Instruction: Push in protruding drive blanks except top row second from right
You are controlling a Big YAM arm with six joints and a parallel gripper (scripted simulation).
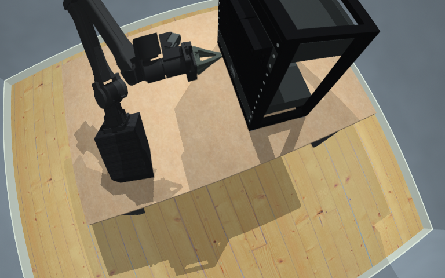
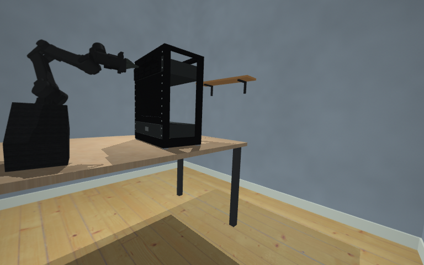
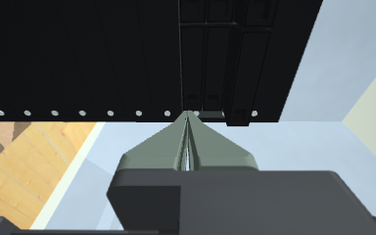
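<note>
Rack front just beyond shut, empty end effector tip.

One rack stands on one bench, and one arm rises from one black base block, ending in one gripper with two jaws pressed together. One wall shelf hangs on two brackets. Two bench legs show in full in the exterior view. The drive blanks are too dark to count; one juts further than its neighbours in the wrist view
</note>
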